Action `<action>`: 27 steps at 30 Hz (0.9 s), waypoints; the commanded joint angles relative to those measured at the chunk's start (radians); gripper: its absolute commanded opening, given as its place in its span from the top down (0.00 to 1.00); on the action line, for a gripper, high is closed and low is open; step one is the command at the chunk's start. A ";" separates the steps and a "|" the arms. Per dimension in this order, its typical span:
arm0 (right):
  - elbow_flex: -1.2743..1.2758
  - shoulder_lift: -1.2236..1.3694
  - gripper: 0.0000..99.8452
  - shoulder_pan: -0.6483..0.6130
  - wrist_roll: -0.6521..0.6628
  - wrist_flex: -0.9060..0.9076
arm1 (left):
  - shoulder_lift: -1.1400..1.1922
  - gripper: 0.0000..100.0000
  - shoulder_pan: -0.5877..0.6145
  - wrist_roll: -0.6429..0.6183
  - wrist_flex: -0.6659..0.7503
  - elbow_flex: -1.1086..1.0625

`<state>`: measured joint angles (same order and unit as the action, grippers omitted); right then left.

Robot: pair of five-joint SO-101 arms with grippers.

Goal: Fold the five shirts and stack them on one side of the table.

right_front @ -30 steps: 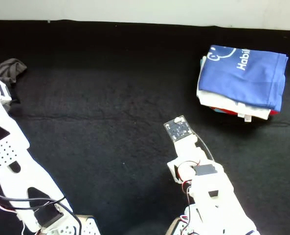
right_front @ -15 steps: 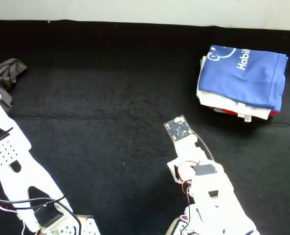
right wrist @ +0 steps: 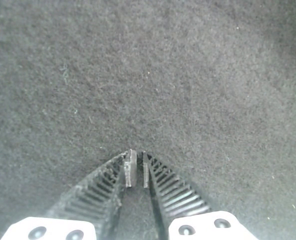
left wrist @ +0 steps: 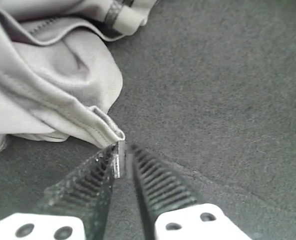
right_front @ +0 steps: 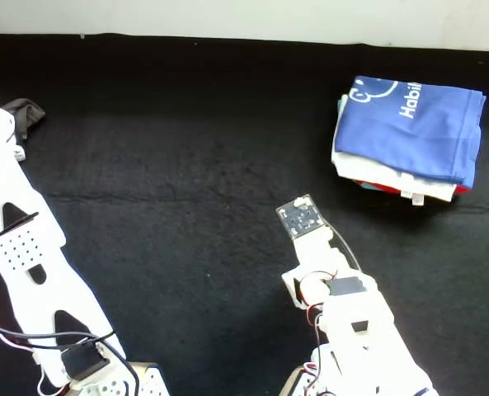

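A crumpled grey shirt (right_front: 26, 110) lies at the table's far left edge, partly hidden by my left arm (right_front: 17, 239). In the left wrist view the grey shirt (left wrist: 43, 85) is bunched in folds. My left gripper (left wrist: 124, 149) is shut, with its tips right at a folded hem corner; no cloth shows between the fingers. A stack of folded shirts with a blue shirt (right_front: 409, 128) on top sits at the far right. My right gripper (right wrist: 137, 167) is shut over bare black cloth, and the right arm (right_front: 351, 322) stands near the front middle.
The black table cover (right_front: 186, 165) lies open between the grey shirt and the stack. A white wall edge (right_front: 244, 16) runs along the back. White and red folded shirts (right_front: 392, 177) show under the blue one.
My left arm has stretched toward the far left edge and now covers more of the grey shirt. The right arm and the stack have not moved.
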<state>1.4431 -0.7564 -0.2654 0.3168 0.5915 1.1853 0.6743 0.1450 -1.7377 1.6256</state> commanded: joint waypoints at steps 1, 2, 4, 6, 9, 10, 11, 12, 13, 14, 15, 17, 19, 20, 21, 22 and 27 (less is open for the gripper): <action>0.007 -0.002 0.96 -0.005 -0.006 -0.024 | 0.022 0.78 0.021 -0.011 0.017 0.036; 0.007 -0.002 0.96 -0.005 -0.006 -0.024 | 0.035 0.76 0.030 -0.012 0.028 0.036; 0.007 -0.002 0.96 -0.005 -0.006 -0.024 | 0.054 0.79 0.048 -0.012 0.055 0.036; 0.007 -0.002 0.96 -0.005 -0.006 -0.024 | 0.070 0.80 0.070 -0.011 0.075 0.036; 0.007 -0.002 0.96 -0.005 -0.006 -0.024 | 0.101 0.81 0.091 -0.011 0.110 0.036; 0.007 -0.002 0.96 -0.005 -0.006 -0.024 | 0.113 0.81 0.094 -0.011 0.121 0.036; 0.007 -0.002 0.96 -0.005 -0.006 -0.024 | 0.124 0.81 0.094 -0.011 0.130 0.036; 0.007 -0.002 0.96 -0.005 -0.006 -0.024 | 0.133 0.81 0.094 -0.011 0.133 0.036; 0.007 -0.002 0.96 -0.005 -0.006 -0.024 | 0.139 0.81 0.091 -0.011 0.133 0.036; 0.007 -0.002 0.96 -0.005 -0.006 -0.024 | 0.143 0.81 0.090 -0.011 0.133 0.036; 0.007 -0.002 0.96 -0.005 -0.006 -0.024 | 0.147 0.81 0.090 -0.011 0.133 0.036; 0.007 -0.002 0.96 -0.005 -0.006 -0.024 | 0.151 0.81 0.090 -0.011 0.147 0.036; 0.007 -0.002 0.96 -0.005 -0.006 -0.024 | 0.156 0.81 0.093 -0.011 0.163 0.036; 0.007 -0.002 0.96 -0.005 -0.006 -0.024 | 0.156 0.81 0.094 -0.011 0.167 0.036; 0.007 -0.002 0.96 -0.005 -0.006 -0.024 | 0.156 0.81 0.094 -0.011 0.167 0.036; 0.007 -0.002 0.96 -0.005 -0.006 -0.024 | 0.156 0.81 0.094 -0.011 0.167 0.036; 0.007 -0.002 0.96 -0.005 -0.006 -0.024 | 0.150 0.99 0.094 -0.011 0.161 0.036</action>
<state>1.4431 -0.7564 -0.2654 0.3168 0.5915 1.3525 0.7664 0.1450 -1.5827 1.6287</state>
